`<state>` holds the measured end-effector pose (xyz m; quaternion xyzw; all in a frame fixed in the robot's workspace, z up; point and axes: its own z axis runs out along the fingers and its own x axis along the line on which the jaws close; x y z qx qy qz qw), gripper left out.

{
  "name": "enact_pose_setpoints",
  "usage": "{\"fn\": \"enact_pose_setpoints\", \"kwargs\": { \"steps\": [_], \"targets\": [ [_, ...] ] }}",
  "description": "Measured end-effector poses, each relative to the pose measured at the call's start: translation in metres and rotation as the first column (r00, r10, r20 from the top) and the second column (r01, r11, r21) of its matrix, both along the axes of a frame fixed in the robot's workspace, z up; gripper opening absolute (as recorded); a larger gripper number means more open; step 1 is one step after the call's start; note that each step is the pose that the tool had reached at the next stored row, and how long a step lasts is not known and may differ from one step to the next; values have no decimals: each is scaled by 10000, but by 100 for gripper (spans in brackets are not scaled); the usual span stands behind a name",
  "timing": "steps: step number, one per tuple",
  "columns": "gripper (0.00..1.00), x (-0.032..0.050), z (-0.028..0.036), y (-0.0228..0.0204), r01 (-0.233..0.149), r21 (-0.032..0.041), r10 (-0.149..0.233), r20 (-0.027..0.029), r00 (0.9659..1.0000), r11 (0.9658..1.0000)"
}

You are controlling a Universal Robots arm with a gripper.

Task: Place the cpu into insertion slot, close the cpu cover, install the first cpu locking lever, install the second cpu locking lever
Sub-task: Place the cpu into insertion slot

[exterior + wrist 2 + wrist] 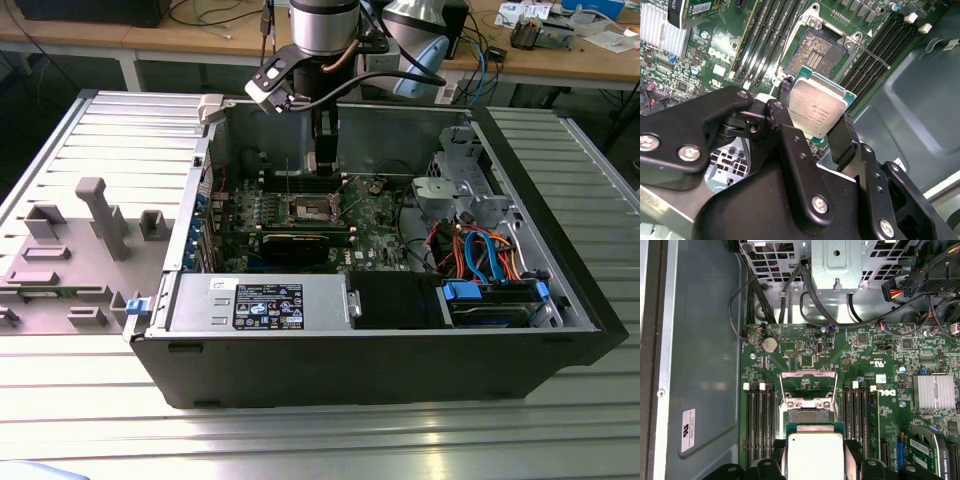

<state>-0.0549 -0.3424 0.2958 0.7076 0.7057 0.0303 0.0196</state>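
Grips the chip (817,107) by two opposite edges, fingers (842,137) closed snugly on it, hovering just above the open socket (816,50); cover (808,374) tipped back. In the exterior view, sits at eleven o'clock from the middle of the case (400,370). Likely wants a level, straight-down lowering, corners matched, no sideways sliding.

Matte black tool (815,111) — chunky linkages, silver screws (820,204) (round-headed), silvery arm (323,25), pale wrist camera (268,88)
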Motion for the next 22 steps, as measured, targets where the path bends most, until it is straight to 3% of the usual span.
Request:
{"fn": "enact_pose_setpoints", "kwargs": {
  "steps": [5,9,22],
  "targets": [
    [55,0,-33,1,0,-20,0,-1,10000,10000],
    [55,0,-80,6,5,-40,-5,-63,10000,10000],
    [55,0,-106,6,5,-37,-5,-63,10000,10000]
  ]
}}
